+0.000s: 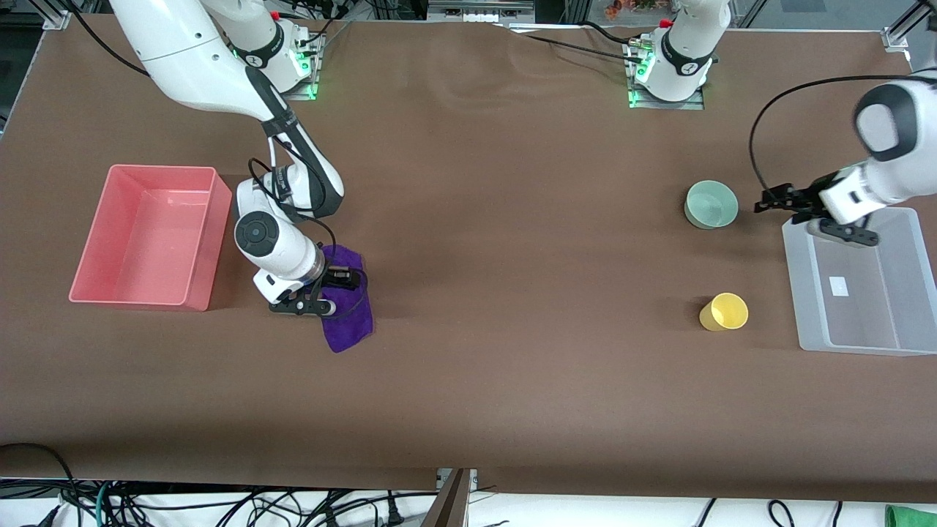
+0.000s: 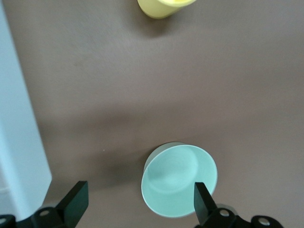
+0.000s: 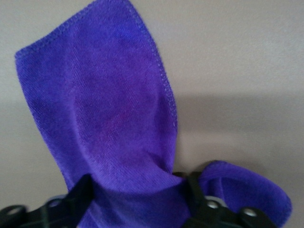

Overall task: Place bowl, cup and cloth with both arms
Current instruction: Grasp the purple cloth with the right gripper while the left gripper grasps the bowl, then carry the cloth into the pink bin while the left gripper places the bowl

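Note:
The purple cloth [image 1: 348,315] lies bunched on the brown table beside the pink bin. My right gripper [image 1: 350,280] is down on it and still open around a raised fold; in the right wrist view the cloth [image 3: 114,109] fills the gap at the gripper [image 3: 137,190]. The mint-green bowl [image 1: 711,205] stands upright toward the left arm's end. My left gripper [image 1: 763,201] hovers open beside it, between bowl and clear bin; in the left wrist view the gripper [image 2: 140,199] has one finger over the bowl's [image 2: 179,179] rim. The yellow cup [image 1: 725,312] stands nearer the front camera than the bowl, also in the left wrist view [image 2: 164,7].
A pink bin [image 1: 212,241] stands empty at the right arm's end of the table. A clear plastic bin [image 1: 801,293] stands at the left arm's end, and its wall shows in the left wrist view [image 2: 19,142].

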`<state>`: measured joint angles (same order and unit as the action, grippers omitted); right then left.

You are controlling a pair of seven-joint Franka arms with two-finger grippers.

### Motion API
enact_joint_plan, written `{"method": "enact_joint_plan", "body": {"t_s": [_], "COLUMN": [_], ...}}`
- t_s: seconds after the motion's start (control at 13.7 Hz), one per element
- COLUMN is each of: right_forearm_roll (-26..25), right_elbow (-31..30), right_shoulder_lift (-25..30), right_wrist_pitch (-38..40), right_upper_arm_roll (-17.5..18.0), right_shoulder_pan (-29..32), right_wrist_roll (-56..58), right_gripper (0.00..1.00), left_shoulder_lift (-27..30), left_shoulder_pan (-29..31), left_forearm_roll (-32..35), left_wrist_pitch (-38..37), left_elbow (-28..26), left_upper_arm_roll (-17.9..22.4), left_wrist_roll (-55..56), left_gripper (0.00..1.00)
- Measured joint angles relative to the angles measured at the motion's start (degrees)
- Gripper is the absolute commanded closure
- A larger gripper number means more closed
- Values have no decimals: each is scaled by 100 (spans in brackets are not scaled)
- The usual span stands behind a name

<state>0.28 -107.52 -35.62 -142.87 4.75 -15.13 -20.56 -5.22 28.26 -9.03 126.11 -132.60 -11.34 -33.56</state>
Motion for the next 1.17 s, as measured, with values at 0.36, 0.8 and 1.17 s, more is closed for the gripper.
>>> {"method": "enact_joint_plan", "body": {"t_s": [0.36, 0.8, 1.17], "right_forearm_roll": [-1, -16, -31], "right_elbow": [17, 335, 818], "right_shoulder_lift": [31, 535, 1655], "right_wrist_pitch": [-3, 912, 2997], "right_upper_arm_roll": [2, -114, -725], "right_shoulder_pan": [-5, 248, 580], "right_wrist_roll": [13, 583, 1909], "right_gripper": [100, 100, 100], "left_shoulder_lift": [-746, -1302, -1219], "left_shoulder_pan": [1, 11, 11], "left_forearm_roll": [-1, -1, 0], "left_wrist_pitch": [465, 928, 167], "left_elbow": [-286, -270, 165], "left_upper_arm_roll": [-19, -10, -12], "left_wrist_roll": [-356, -620, -600], "left_gripper": [42, 100, 100]}}
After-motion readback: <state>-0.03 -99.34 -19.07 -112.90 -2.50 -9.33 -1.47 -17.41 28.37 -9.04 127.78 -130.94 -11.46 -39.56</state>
